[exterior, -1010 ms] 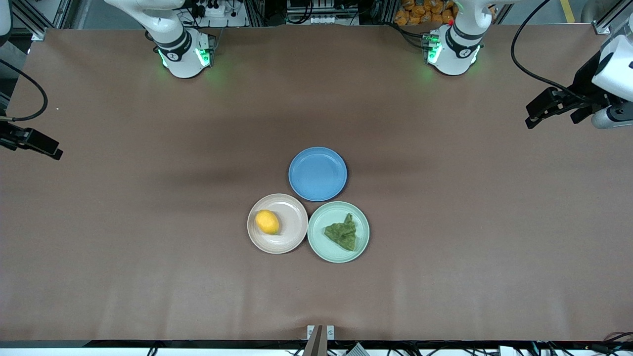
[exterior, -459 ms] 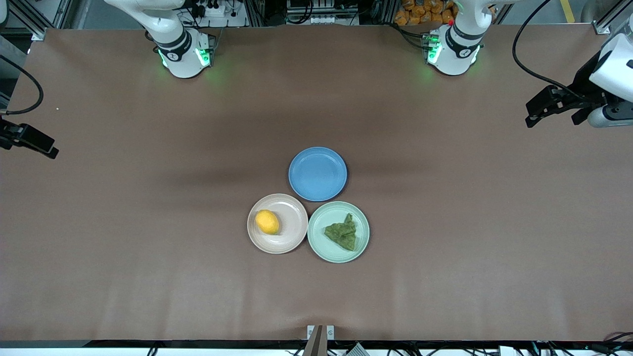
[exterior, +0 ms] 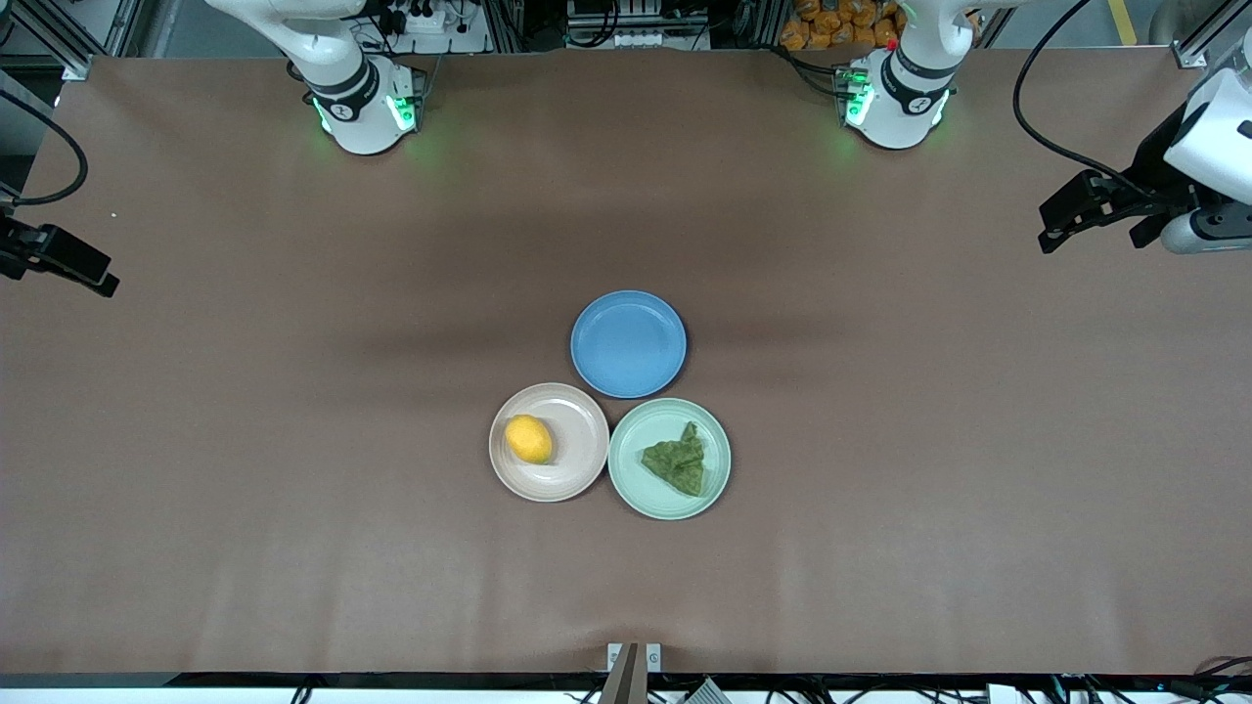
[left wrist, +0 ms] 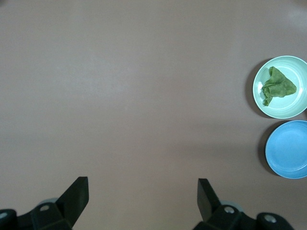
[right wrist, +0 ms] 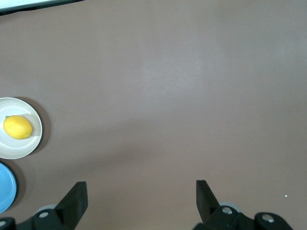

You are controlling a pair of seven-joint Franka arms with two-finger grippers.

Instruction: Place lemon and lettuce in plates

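The yellow lemon (exterior: pixel 529 438) lies in the beige-pink plate (exterior: pixel 577 469); both show in the right wrist view, the lemon (right wrist: pixel 17 127) on its plate (right wrist: pixel 29 143). The dark green lettuce (exterior: pixel 677 462) lies in the mint green plate (exterior: pixel 636 484); the left wrist view shows the lettuce (left wrist: pixel 277 86) in that plate (left wrist: pixel 292 108). The two plates touch side by side. My left gripper (exterior: pixel 1054 227) is open and empty over the left arm's end of the table, also in its wrist view (left wrist: pixel 143 186). My right gripper (exterior: pixel 98 282) is open and empty over the right arm's end, also in its wrist view (right wrist: pixel 141 189).
An empty blue plate (exterior: pixel 628 343) sits farther from the front camera, touching both other plates; it also shows in the left wrist view (left wrist: pixel 288 149) and at the edge of the right wrist view (right wrist: pixel 5 188). The brown table cloth (exterior: pixel 293 391) is bare around the plates.
My right gripper has drawn a little farther toward the right arm's end of the table and away from the front camera. The left gripper has barely moved. The lemon, lettuce and plates have not moved.
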